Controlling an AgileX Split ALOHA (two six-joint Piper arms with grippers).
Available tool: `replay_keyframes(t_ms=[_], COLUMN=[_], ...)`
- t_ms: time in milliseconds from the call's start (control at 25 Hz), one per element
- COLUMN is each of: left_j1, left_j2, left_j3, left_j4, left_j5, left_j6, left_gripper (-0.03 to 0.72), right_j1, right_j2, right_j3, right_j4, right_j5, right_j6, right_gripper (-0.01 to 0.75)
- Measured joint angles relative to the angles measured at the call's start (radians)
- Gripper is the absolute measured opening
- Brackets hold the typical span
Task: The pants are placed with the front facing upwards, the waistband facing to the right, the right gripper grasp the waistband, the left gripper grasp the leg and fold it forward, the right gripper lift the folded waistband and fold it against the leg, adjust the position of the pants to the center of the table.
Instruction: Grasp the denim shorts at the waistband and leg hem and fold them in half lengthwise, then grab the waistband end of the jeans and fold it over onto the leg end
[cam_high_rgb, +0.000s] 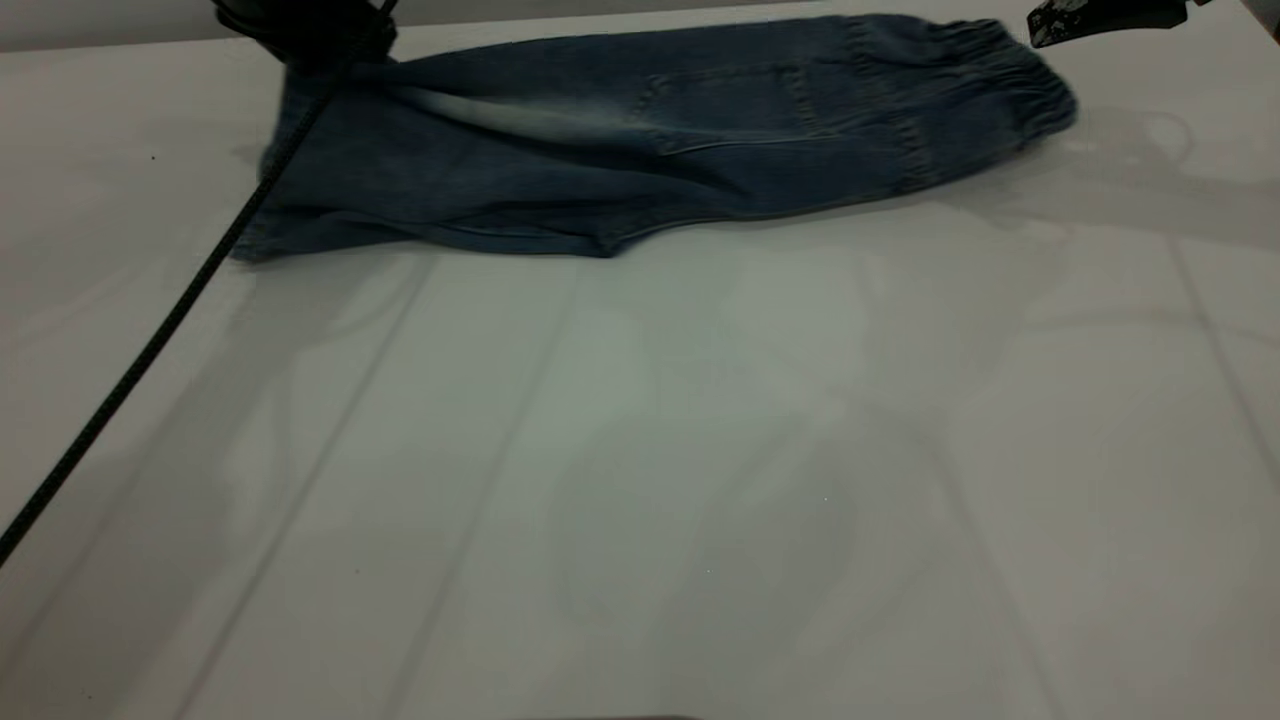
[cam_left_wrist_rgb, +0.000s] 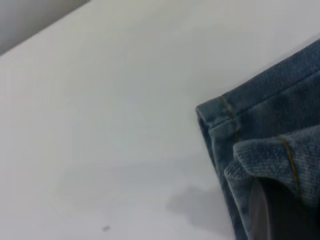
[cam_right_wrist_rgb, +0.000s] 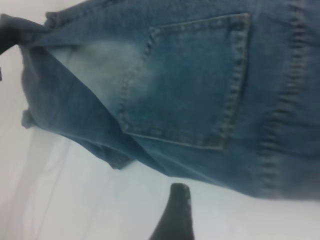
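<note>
While you look from the outside camera, you see the pants (cam_high_rgb: 640, 140) lying flat at the far side of the table (cam_high_rgb: 700, 450). They are folded along their length, so they make one long blue strip. The waistband (cam_high_rgb: 990, 85) is at the right end, all puckered up. The leg ends are at the left end.

You can see the left gripper (cam_high_rgb: 310, 40) at the far left corner of the pants, right on the leg end. It is only a dark shape there, and a black cable (cam_high_rgb: 150, 340) runs down from it across the table. That view does not show you its fingers. Your left wrist view helps more. There you see a stitched leg hem (cam_left_wrist_rgb: 225, 112) with tan thread, and a bunched bit of denim draped over a dark finger (cam_left_wrist_rgb: 262, 210). So the left gripper is holding the leg cloth.

The right gripper (cam_high_rgb: 1090, 20) is up at the far right, just past the waistband and not touching it. You only see a small dark piece of it from outside. In your right wrist view, one dark fingertip (cam_right_wrist_rgb: 175, 210) shows over the bare table, near the edge of the pants. You cannot tell if that gripper is wide or narrow.

Only the right wrist view shows you the sewn pocket (cam_right_wrist_rgb: 195, 80) and the pale faded patch beside it up close.
</note>
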Motion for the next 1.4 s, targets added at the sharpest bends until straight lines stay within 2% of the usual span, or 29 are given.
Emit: replay_keyframes(t_ms=[160,280,600,720,1080,1240,1400], left_j1=[0.000,0.000,0.000,0.000,-0.040,-0.071,-0.101], left_j2=[0.000,0.000,0.000,0.000,-0.057,-0.062,-0.062], left_j3=[0.000,0.000,0.000,0.000,-0.002,-0.021,-0.038], left_j4=[0.051,0.052,0.074,0.069,0.003,-0.071,-0.228], left_j5=[0.021,0.027,0.033,0.049,0.263,0.303,0.335], left_j6=[-0.085,-0.100,-0.103,-0.121,-0.124,-0.061,0.072], left_gripper=[0.069,0.117,0.420,0.486,0.510,0.509,0.510], right_j1=[0.000,0.000,0.000,0.000,0.000,0.004,0.004], right_j2=[0.000,0.000,0.000,0.000,0.009,0.062,0.125], right_j3=[0.000,0.000,0.000,0.000,0.008,0.013,0.013], right_j4=[0.001,0.001,0.001,-0.008,-0.183,-0.182,-0.113], right_j5=[0.001,0.003,0.006,0.020,0.057,0.025,-0.033], right_j6=[0.003,0.002,0.025,0.083,0.326,0.321,0.256], right_gripper=[0.598,0.596,0.594,0.594,0.594,0.594,0.594])
